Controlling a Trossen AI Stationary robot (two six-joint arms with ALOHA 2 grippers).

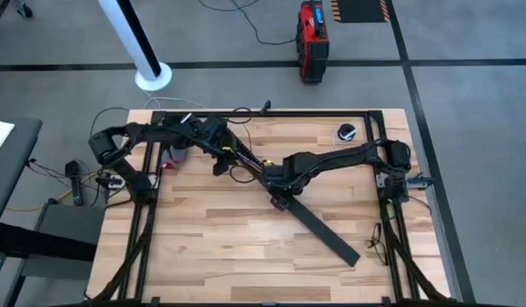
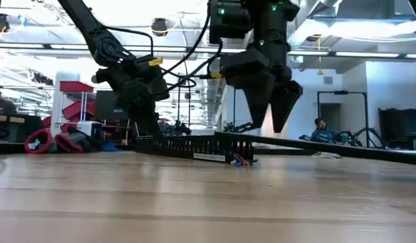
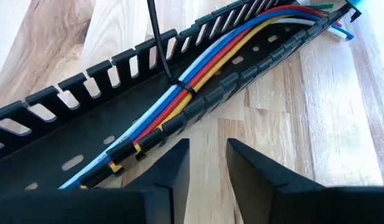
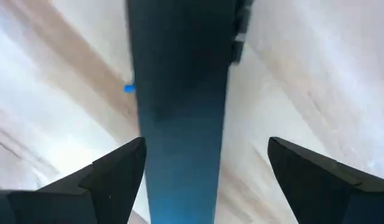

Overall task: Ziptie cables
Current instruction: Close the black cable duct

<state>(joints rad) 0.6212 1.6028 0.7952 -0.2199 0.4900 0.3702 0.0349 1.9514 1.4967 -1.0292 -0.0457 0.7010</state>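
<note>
Left wrist view carries the relation that matters: the cables [image 3: 198,68], a bundle of blue, white, red and yellow wires, lie inside the black comb-slotted channel [image 3: 73,118] along its length, and a black zip tie [image 3: 181,87] already rings them partway along, its thin tail standing up out of the channel. The left gripper [image 3: 207,162] hangs just on the near side of the channel wall with its fingers [image 3: 170,171] spread a little and nothing between them. The bundle's long axis runs slantwise across the fingers' line, so the tie sits ahead of them and a little to one side.

In the high view the channel lies diagonally on the wooden bench [image 1: 211,247], from the left gripper [image 1: 222,152] toward the middle, where the right gripper [image 1: 278,181] hovers over the upper end of a flat black strip [image 1: 322,226] that continues the diagonal toward the near right. The right wrist view shows that strip [image 4: 179,124] running straight between the right arm's widely spread fingers [image 4: 111,171], which do not touch it.

The left arm looks nearer to the tie and its tail. Any pull on that tail would, I judge, call for the left fingers to shift over the channel wall and turn to the tail.
</note>
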